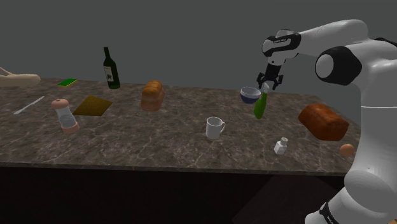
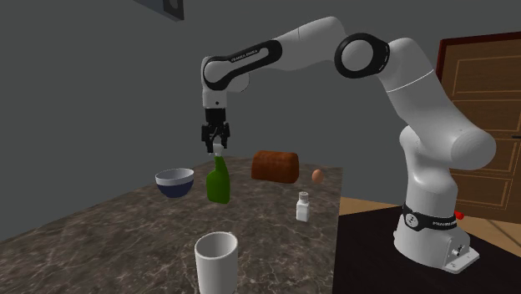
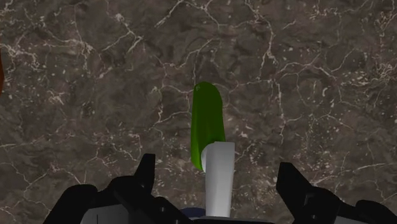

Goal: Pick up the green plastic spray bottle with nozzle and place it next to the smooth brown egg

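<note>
Table (image 1: 159, 143): a long top of dark brown stone with pale veins and a dark front below it. Its back edge runs along the wall.
Room: a plain grey wall (image 1: 191, 32) stands behind the table. In the second exterior view a brown panelled door (image 2: 484, 100) stands past the robot's end of the table.
Arm (image 2: 417, 92): white with dark joints, it reaches from the table's end out over the top.
Spray bottle (image 1: 260, 107): green with a white nozzle (image 3: 219, 178), it is upright about midway between the back and front edges, in the half of the table nearer the robot.
Gripper (image 2: 216, 147): it points straight down right over the spray bottle. In the wrist view its fingers (image 3: 145, 177) stand apart on either side of the nozzle with a gap on each side, so it grips nothing.
Egg (image 1: 347, 150): brown, it lies near the front corner at the robot's end, well apart from the spray bottle.
Bowl (image 1: 250, 95): blue, just beside the spray bottle on the side toward the back edge.
Large loaf (image 1: 323, 121): brown, near the egg, on its side toward the back edge.
Shaker (image 1: 280, 146): small and white, near the front edge.
Mug (image 1: 214, 128): white, around the middle of the table.
Far half: a small loaf (image 1: 152, 95), a grinder (image 1: 65, 115) and a tan mat (image 1: 93, 105) lie here. A dark wine bottle (image 1: 111, 68) and a green pad (image 1: 67, 82) are by the back edge.
</note>
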Motion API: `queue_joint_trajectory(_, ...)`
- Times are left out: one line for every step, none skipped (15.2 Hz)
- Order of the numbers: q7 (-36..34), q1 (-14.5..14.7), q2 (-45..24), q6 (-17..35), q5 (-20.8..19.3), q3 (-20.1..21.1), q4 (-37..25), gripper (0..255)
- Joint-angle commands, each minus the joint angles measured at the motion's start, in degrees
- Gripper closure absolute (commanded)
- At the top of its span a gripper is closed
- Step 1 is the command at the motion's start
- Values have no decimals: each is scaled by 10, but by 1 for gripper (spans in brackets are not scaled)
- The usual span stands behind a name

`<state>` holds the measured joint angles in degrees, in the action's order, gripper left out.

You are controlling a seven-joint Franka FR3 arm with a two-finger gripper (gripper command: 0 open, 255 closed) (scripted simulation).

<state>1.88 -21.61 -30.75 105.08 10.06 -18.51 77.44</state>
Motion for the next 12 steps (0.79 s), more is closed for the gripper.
queue_joint_trajectory(0,0,0,0,0,0,0,0)
queue_joint_trajectory(0,0,0,0,0,0,0,255)
queue_joint_trajectory(0,0,0,0,0,0,0,255)
queue_joint_trajectory(0,0,0,0,0,0,0,255)
queue_joint_trajectory(0,0,0,0,0,0,0,255)
queue_joint_trajectory(0,0,0,0,0,0,0,255)
queue_joint_trajectory(0,0,0,0,0,0,0,255)
queue_joint_trajectory(0,0,0,0,0,0,0,255)
queue_joint_trajectory(0,0,0,0,0,0,0,255)
queue_joint_trajectory(0,0,0,0,0,0,0,255)
queue_joint_trajectory(0,0,0,0,0,0,0,255)
queue_joint_trajectory(0,0,1,-7,-1,0,-6,255)
